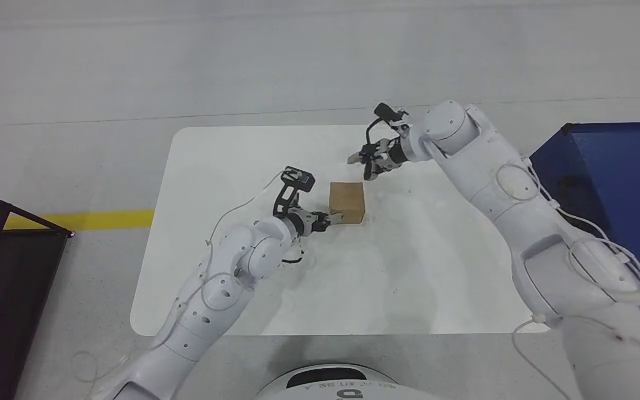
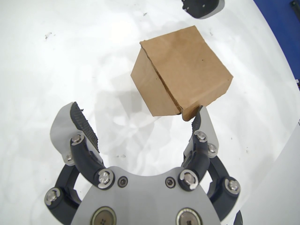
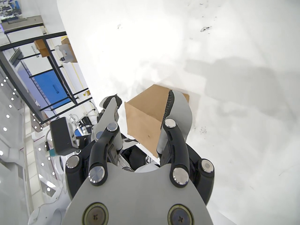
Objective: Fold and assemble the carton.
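A small brown carton (image 1: 348, 202) stands closed as a cube in the middle of the white table (image 1: 420, 270). In the left wrist view the carton (image 2: 185, 71) shows a folded seam along one edge, and my left gripper (image 2: 138, 120) is open just short of it, one fingertip (image 2: 198, 119) touching a lower corner. From above, the left gripper (image 1: 322, 221) sits at the carton's left side. My right gripper (image 1: 366, 160) hovers open above and behind the carton. Seen from the right wrist, the carton (image 3: 143, 120) lies beyond the open right gripper (image 3: 143, 100), apart from it.
A blue bin (image 1: 590, 165) stands off the table's right edge. A dark frame (image 1: 25, 280) stands on the floor to the left, by a yellow floor line (image 1: 90, 219). Bare tabletop lies in front of and behind the carton.
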Action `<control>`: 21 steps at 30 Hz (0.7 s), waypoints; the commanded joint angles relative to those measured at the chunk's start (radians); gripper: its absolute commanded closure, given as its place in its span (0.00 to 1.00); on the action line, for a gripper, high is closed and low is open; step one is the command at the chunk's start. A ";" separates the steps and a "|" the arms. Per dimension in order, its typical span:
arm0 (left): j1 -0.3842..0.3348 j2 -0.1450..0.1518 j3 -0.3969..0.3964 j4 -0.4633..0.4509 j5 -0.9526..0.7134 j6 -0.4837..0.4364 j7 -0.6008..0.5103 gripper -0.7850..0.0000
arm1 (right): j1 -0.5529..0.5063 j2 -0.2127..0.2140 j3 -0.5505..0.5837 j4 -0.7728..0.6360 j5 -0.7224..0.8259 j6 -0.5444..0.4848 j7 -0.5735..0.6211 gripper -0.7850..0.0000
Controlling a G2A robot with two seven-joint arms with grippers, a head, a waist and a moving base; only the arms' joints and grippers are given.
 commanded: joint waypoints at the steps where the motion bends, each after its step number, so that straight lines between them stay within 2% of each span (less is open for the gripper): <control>1: 0.006 0.002 -0.006 -0.006 0.000 -0.005 0.000 0.00 | 0.006 -0.008 -0.017 0.006 -0.025 0.022 0.003 0.47; 10: 0.033 0.009 -0.044 -0.014 -0.008 -0.031 0.013 0.00 | 0.038 -0.042 -0.088 0.053 -0.107 0.027 0.136 0.53; 14: 0.039 0.013 -0.070 0.003 -0.025 -0.039 0.020 0.00 | 0.047 -0.053 -0.110 0.072 -0.137 0.012 0.192 0.61; 21: 0.063 0.020 -0.106 -0.010 -0.043 -0.063 0.036 0.00 | 0.056 -0.056 -0.118 0.089 -0.157 -0.049 0.293 0.62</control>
